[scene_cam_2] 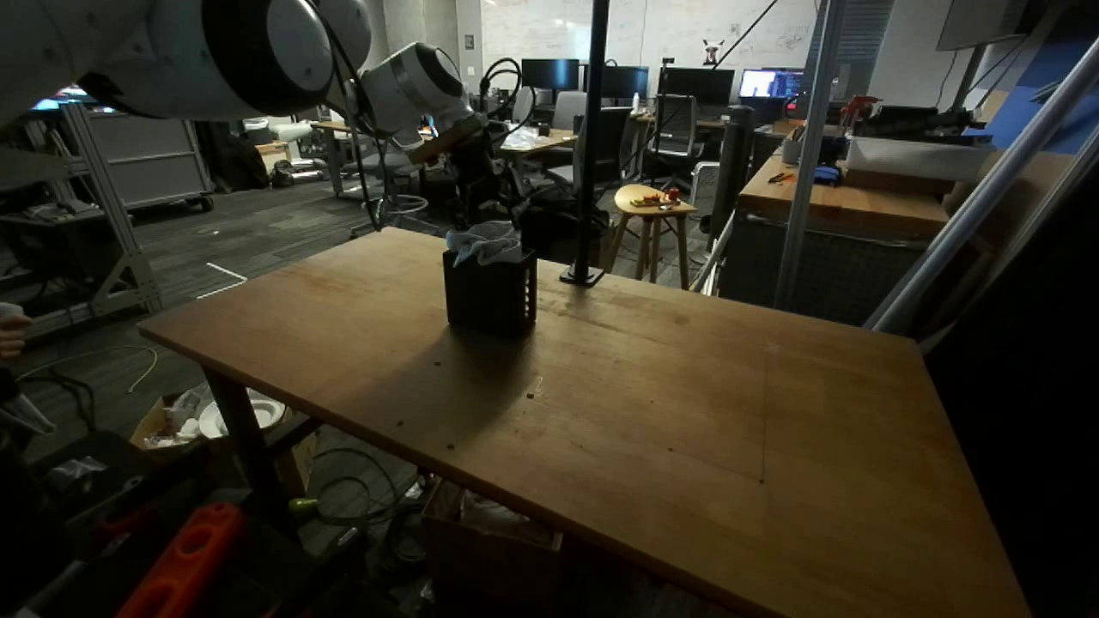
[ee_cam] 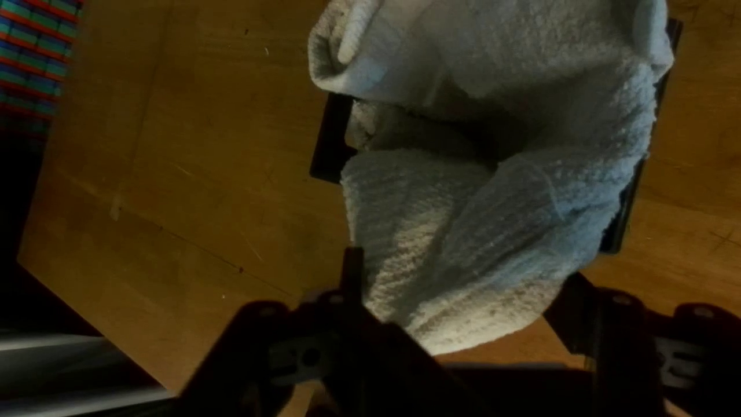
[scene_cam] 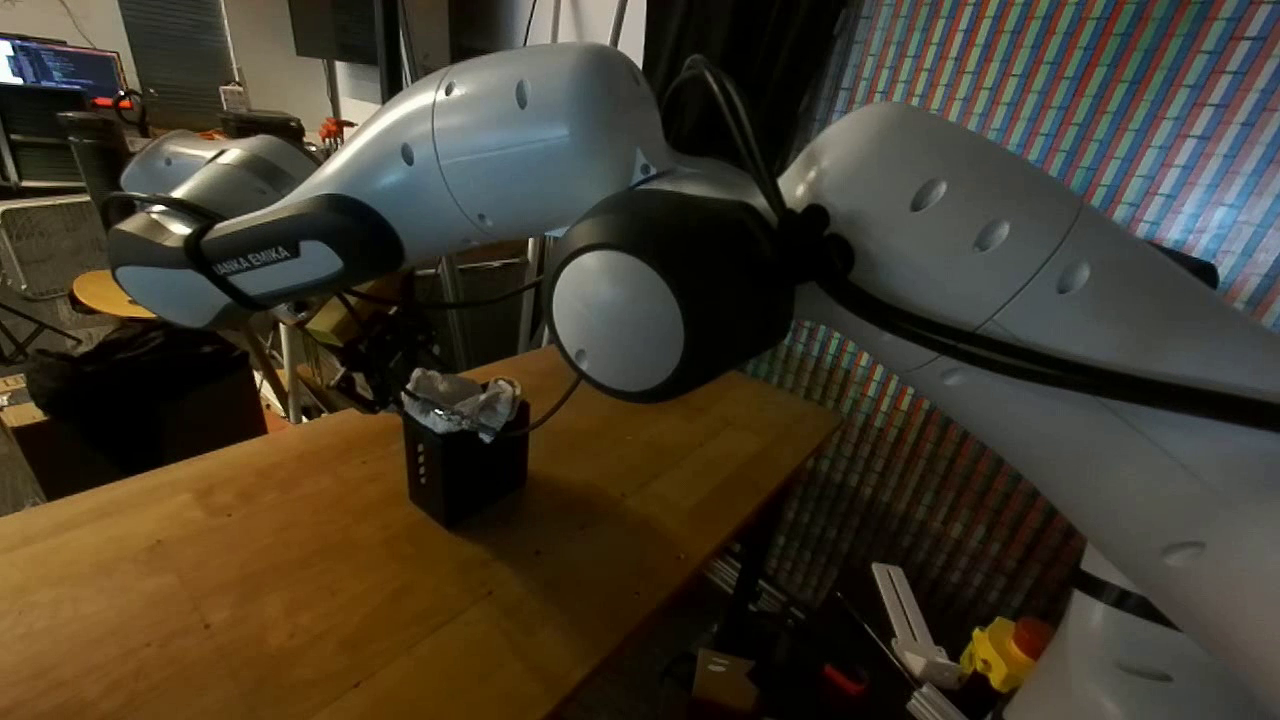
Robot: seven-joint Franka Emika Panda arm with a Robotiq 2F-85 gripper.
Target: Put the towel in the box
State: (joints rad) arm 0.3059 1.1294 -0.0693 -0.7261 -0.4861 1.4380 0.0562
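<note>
Gripper (ee_cam: 463, 278): black, two-fingered; I have the jaws standing apart, to either side of a flap of the towel (ee_cam: 451, 231) in my wrist view. The feed is dim and blurred at the fingertips (ee_cam: 352, 266), so I cannot tell whether either touches cloth.

Towel: one, pale grey, coarse-textured, rumpled. It sits in the mouth of the box (scene_cam: 465, 480), bunched above the rim, with a deep hollow near its middle; folds lap over the edge in both exterior views.

Box: one, black, upright on the table (scene_cam: 250, 560), small holes down one side. From the wrist I see a bare corner of its rim.

Table: one, wooden top, small dark specks.

Arm (scene_cam: 540, 140): one, pale grey with black joint covers, dark cables (scene_cam: 1180, 396) along it; its gripper end stands near the box in both exterior views.

Post (scene_cam_2: 592, 146): one, black, upright on a square foot, near the box in an exterior view.

Stool (scene_cam_2: 625, 196): one, wooden, beyond the table, small coloured items (scene_cam_2: 673, 195) on top.

Monitors (scene_cam_2: 549, 73): several, well back.

Wall covering (scene_cam: 1100, 120): many-coloured stripes, behind the arm.
</note>
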